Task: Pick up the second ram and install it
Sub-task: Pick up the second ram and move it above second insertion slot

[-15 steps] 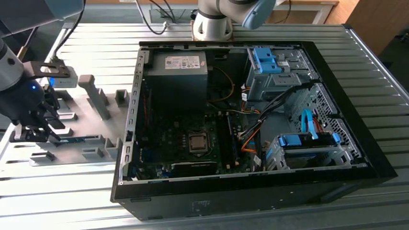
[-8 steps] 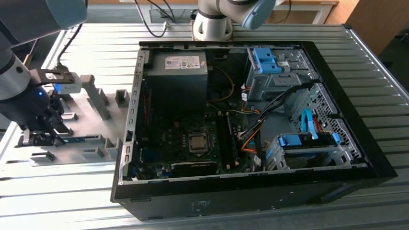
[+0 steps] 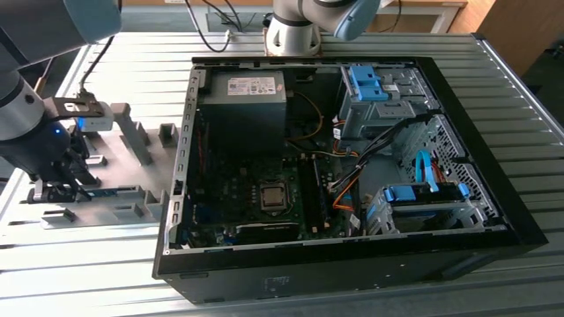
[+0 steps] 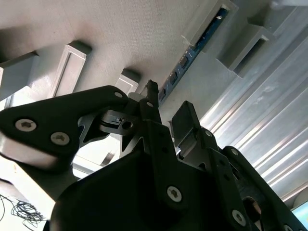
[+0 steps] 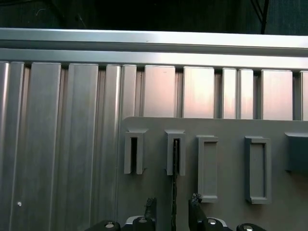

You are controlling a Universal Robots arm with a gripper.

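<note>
Ribbed table (image 3: 88, 264); arm (image 3: 22, 112) pointing down, pincer (image 5: 173, 208) apart astride second ram (image 5: 174, 185) in fixture (image 5: 226, 130).

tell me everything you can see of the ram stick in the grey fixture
The ram is a thin, long blue circuit board with small dark chips, standing on edge in a slot of the grey fixture. In the first wrist view it reads as a dark line. The open gripper straddles it, a finger on each side, with no contact showing.
</note>
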